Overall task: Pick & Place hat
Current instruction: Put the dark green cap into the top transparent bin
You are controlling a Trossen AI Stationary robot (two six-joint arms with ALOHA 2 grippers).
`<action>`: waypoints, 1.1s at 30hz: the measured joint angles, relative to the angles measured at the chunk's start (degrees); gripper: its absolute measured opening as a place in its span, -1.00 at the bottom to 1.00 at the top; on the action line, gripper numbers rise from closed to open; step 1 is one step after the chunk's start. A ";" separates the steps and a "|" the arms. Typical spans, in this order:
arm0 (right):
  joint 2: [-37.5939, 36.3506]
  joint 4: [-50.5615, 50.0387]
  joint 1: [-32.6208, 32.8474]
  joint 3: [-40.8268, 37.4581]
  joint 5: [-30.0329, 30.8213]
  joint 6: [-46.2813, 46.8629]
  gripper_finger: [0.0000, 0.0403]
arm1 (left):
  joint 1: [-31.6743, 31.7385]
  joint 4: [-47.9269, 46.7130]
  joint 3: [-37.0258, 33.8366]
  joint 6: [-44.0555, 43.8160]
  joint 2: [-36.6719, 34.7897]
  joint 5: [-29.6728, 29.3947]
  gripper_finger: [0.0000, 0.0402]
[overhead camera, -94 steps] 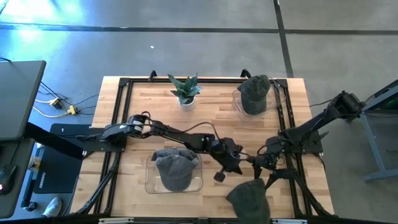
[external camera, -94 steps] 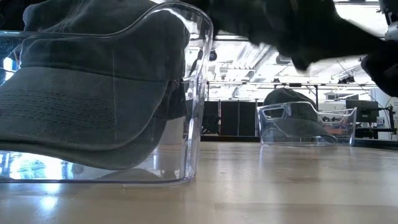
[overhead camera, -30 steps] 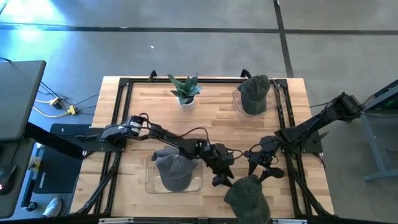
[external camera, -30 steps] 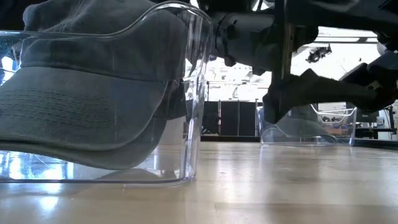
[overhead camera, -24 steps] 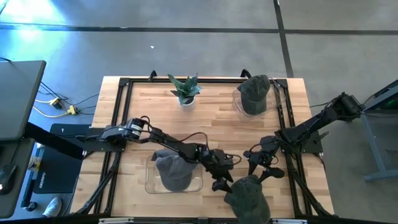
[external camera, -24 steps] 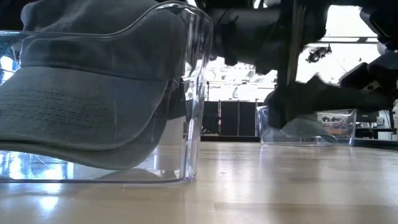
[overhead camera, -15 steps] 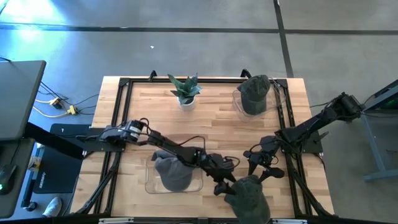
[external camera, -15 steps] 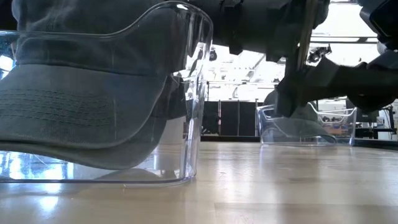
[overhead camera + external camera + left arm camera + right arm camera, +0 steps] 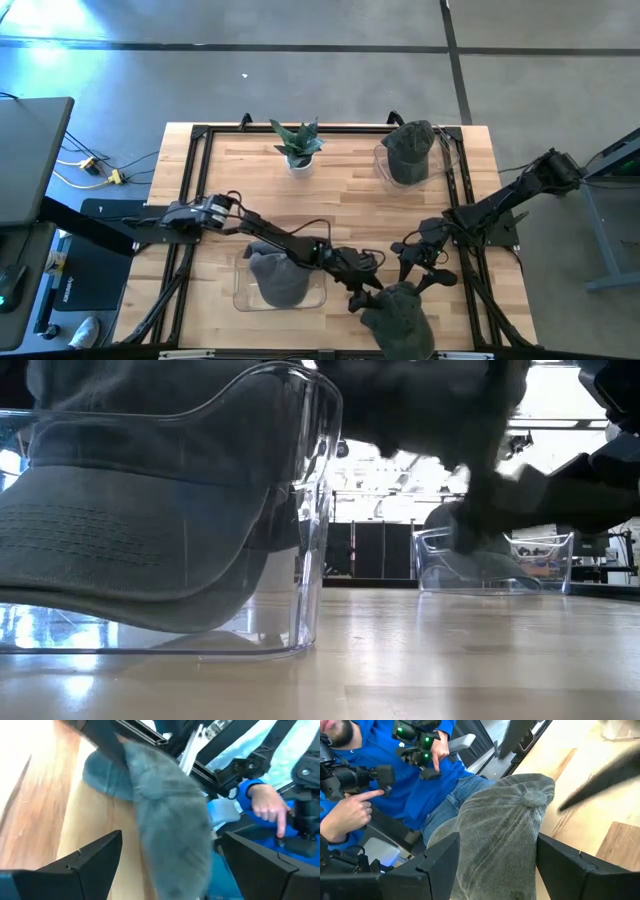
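Reaching farther than a moment ago, the left arm has stretched diagonally across the table and brought the left hand from beside the clear bin down to the grey hat at the front edge. Its fingers have spread wider over that stretch and now stand fully apart, one on each side of the hat's crown in the left wrist view, not clamped on it; whether they touch the fabric cannot be told. The right hand has shifted only slightly: it hovers just behind the same hat, fingers apart and straddling the crown, holding nothing. The right arm runs in low from the table's right rail. A second hat lies in the clear bin, a third hat in the far bin by the plant. A person in blue sits beyond the front edge.
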 joint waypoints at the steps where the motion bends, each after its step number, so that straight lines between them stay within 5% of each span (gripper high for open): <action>1: 0.00 0.12 0.00 0.00 -0.11 0.00 0.19 | 0.01 0.86 0.66 -0.17 1.38 0.22 0.67; 13: -0.06 0.48 -0.02 0.02 -1.45 0.20 0.19 | 0.11 -1.57 12.31 5.49 6.88 13.89 0.63; 22: -1.12 0.05 -0.02 0.02 -3.55 0.31 0.19 | -0.12 5.70 12.75 11.66 6.68 19.14 0.19; 33: -0.70 0.06 3.34 0.02 -0.95 -3.23 0.19 | 0.51 5.38 12.71 12.70 6.68 16.27 -0.22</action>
